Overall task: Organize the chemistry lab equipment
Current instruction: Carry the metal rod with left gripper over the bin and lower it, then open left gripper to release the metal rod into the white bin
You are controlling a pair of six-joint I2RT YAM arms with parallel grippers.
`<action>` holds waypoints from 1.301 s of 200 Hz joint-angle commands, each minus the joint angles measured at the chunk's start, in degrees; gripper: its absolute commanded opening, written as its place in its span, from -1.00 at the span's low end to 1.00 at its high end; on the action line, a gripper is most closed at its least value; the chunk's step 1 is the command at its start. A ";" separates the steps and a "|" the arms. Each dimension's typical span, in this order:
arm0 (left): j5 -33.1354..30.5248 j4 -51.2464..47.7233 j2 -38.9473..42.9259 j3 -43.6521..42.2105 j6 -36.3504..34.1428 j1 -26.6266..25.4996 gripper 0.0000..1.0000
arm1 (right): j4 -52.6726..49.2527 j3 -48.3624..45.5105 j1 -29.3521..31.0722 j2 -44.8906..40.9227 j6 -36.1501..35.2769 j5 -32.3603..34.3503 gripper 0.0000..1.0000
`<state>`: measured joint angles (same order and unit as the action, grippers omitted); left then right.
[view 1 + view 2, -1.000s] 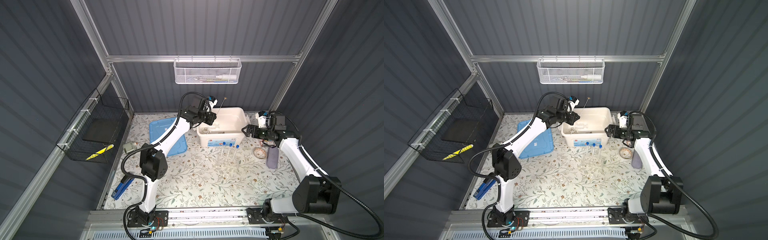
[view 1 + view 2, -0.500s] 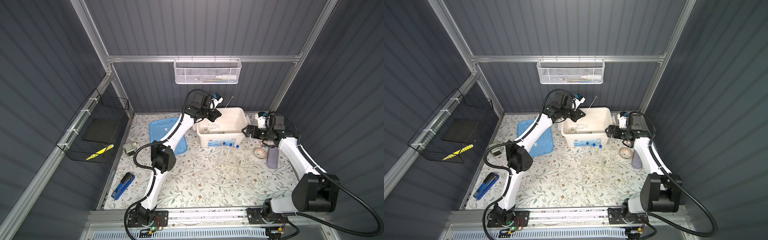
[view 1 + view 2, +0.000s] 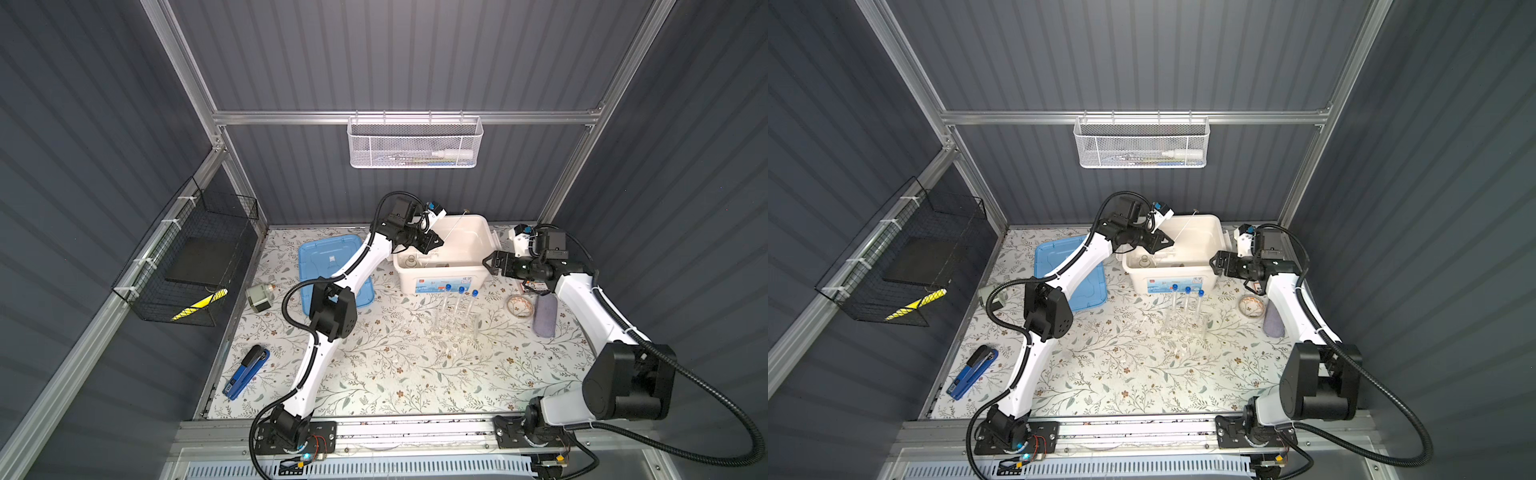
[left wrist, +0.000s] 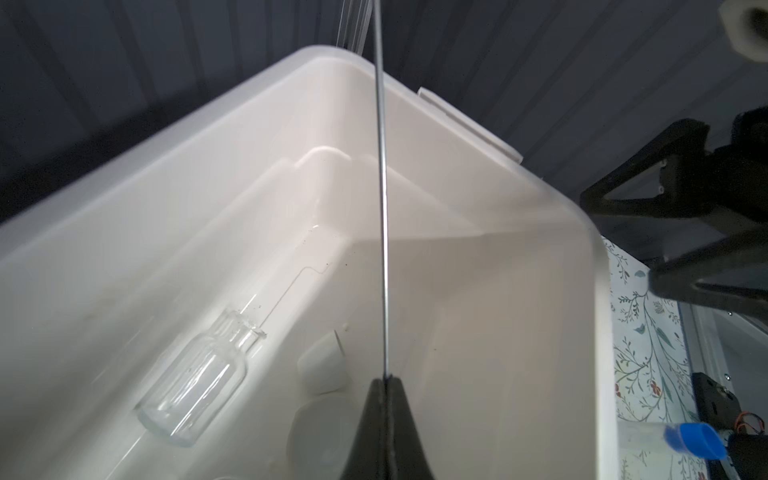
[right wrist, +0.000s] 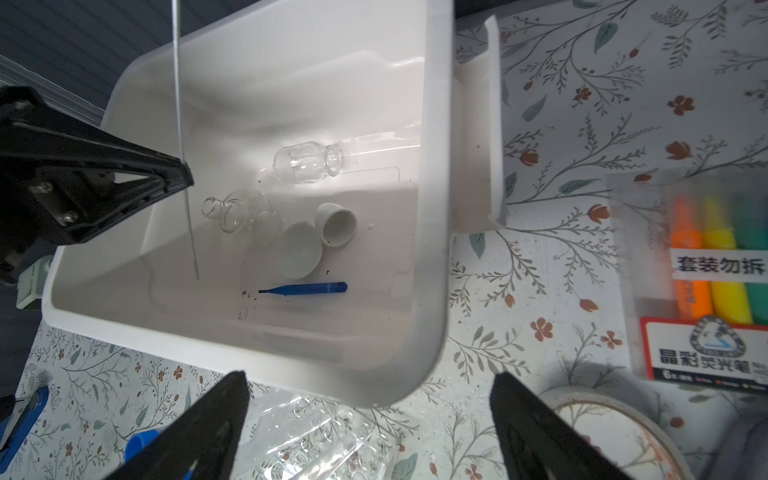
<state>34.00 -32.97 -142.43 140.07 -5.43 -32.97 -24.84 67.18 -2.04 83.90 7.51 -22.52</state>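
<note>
Left gripper (image 3: 435, 244) pinched the rod (image 3: 453, 227) above the bin (image 3: 473, 232), upper centre; best lowered flat before release; right gripper (image 3: 492, 264) stood open

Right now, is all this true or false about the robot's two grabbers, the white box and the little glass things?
1. The left gripper is shut on the thin metal rod over the white plastic bin. True.
2. The right gripper holds a small clear glass flask. False: it is open and empty; the glass flasks lie in the bin.
3. The blue plastic tweezers lie inside the bin. True.
4. The three clear blue-capped test tubes stand inside the bin. False: the test tubes stand in the clear rack on the table, outside the bin.
</note>
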 commanded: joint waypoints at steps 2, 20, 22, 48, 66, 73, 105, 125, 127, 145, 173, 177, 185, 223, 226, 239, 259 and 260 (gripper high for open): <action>2.59 0.73 -2.12 0.39 -0.56 -0.56 -0.95 | 0.37 -0.19 0.20 0.94 0.26 -0.32 0.85; 3.20 1.29 -3.24 0.51 0.05 -0.75 -0.95 | 0.38 -0.20 0.20 1.00 0.11 -0.48 0.85; 3.21 1.25 -3.37 0.52 0.11 -0.77 -0.95 | 0.40 -0.14 0.20 1.00 0.02 -0.47 0.85; 3.08 0.56 -4.84 0.60 0.21 -0.95 -0.94 | 0.25 -0.40 0.20 1.00 -0.28 -0.33 0.85; 2.38 -0.48 -5.69 0.47 -0.17 -1.22 -0.94 | 0.27 -0.65 0.23 0.98 -0.42 -0.24 0.85; 1.99 -0.83 -5.95 0.48 -0.28 -1.35 -0.94 | 0.32 -0.74 0.20 0.96 -0.43 -0.25 0.86; 1.33 -2.20 -7.19 0.49 -0.22 -1.74 -0.89 | 0.67 -1.00 0.20 1.14 -0.32 -0.54 0.85; 0.56 -3.29 -8.09 0.35 -0.11 -1.91 -0.89 | 0.74 -1.22 0.20 1.18 -0.22 -0.51 0.85; 0.48 -3.34 -8.16 0.26 -0.06 -1.92 -0.89 | 0.71 -1.32 0.20 1.18 -0.24 -0.51 0.86; 0.00 -3.42 -8.45 -0.31 0.06 -2.01 -0.88 | 0.78 -1.45 0.20 1.18 -0.22 -0.53 0.85; -1.78 -3.17 -8.61 -0.64 1.12 -2.01 -0.88 | 0.61 -1.53 0.20 0.99 -0.25 -0.52 0.85; -1.98 -3.12 -8.64 -0.74 1.43 -2.01 -0.87 | 0.60 -1.55 0.20 1.00 -0.22 -0.50 0.85; -2.18 -2.89 -8.64 -0.81 1.72 -2.01 -0.87 | 0.56 -1.67 0.20 0.93 -0.23 -0.49 0.85; -2.18 -2.98 -9.00 -0.92 2.70 -2.09 -0.76 | 0.31 -1.85 0.22 0.57 -0.35 -0.28 0.86; -2.18 -2.95 -8.96 -1.04 2.73 -2.10 -0.74 | 0.25 -1.87 0.20 0.57 -0.33 -0.27 0.86; -2.42 -2.26 -8.50 -1.80 3.04 -2.10 -0.69 | 0.29 -1.88 0.20 0.51 -0.31 -0.26 0.86; -2.61 -0.59 -7.20 -3.19 3.67 -2.04 -0.57 | 0.30 -1.99 0.20 0.47 -0.19 -0.29 0.86; -2.66 -0.59 -7.06 -3.25 3.71 -2.07 -0.56 | 0.31 -1.97 0.20 0.48 -0.20 -0.27 0.86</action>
<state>31.55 -34.26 -149.71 139.57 -2.98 -34.59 -24.10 65.89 -2.04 84.88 7.49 -22.52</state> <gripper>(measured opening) 0.191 0.930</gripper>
